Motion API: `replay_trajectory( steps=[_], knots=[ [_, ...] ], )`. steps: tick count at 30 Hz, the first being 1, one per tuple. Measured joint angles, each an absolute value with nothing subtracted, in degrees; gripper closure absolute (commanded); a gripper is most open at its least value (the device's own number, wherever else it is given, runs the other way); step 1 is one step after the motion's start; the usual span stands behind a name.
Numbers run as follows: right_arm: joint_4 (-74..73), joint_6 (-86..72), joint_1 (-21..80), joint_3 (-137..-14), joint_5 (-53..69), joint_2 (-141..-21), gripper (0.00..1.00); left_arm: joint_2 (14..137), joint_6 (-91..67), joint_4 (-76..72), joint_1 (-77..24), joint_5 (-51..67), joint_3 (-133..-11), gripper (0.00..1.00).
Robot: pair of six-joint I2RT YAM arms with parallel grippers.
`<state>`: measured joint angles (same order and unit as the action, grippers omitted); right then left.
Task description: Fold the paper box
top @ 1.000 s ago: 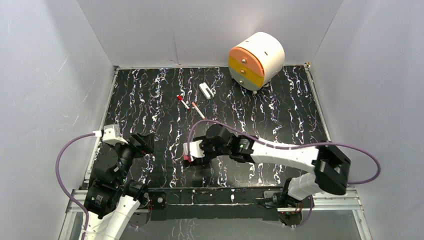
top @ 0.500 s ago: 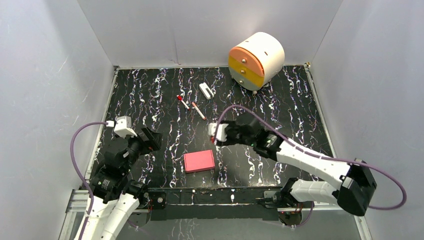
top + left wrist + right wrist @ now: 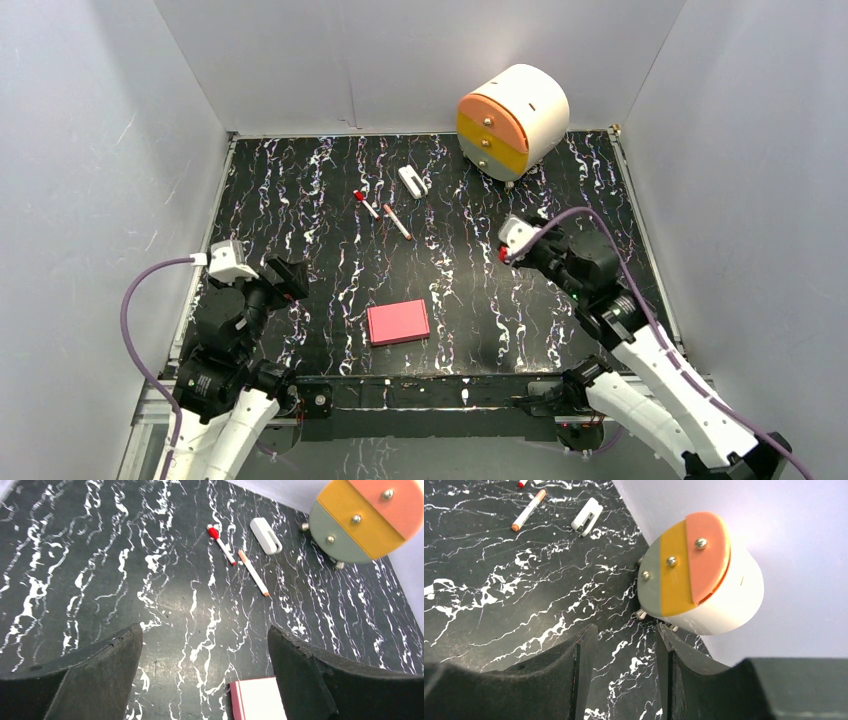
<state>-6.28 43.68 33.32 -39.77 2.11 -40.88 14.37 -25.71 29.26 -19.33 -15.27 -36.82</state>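
Paper box (image 3: 398,322) lies flat on the marbled table (image 3: 300,190), near the front edge between both arms. Left gripper (image 3: 204,635) hovers beside it, fingers spread wide, empty. Right gripper (image 3: 626,630), well apart, faces the drawer unit (image 3: 704,580), fingers narrowly parted.

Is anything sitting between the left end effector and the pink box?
Nothing visible. Only bare marbled mat lies between the left end effector and the paper box, which lies flat near the front edge. The red-capped pen and white clip sit farther back.
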Motion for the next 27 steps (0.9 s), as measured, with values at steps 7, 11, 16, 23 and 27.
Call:
replay_trajectory(
  steps=[7,11,16,23,27],
  knots=[
    [-6.09,43.68,33.32,-36.93,2.33,-30.79,0.46,10.11,-23.7,29.15,-19.33,-20.01,-37.34,0.08],
    [-6.2,43.68,33.32,-35.66,2.37,-28.95,0.46,9.52,-23.05,28.99,-19.33,-20.45,-37.34,0.07],
    [-6.13,43.68,33.32,-35.66,2.39,-32.67,0.46,9.54,-22.85,28.73,-19.33,-20.38,-37.12,0.08],
    [-11.42,16.05,33.69,-35.86,-16.08,-38.15,0.0,10.48,-22.48,28.29,-19.33,-19.92,-37.08,0.08],
    [-17.58,-0.97,32.88,-35.86,-30.46,-39.24,0.0,11.11,-22.46,28.25,-19.33,-19.46,-36.91,0.07]
  ],
)
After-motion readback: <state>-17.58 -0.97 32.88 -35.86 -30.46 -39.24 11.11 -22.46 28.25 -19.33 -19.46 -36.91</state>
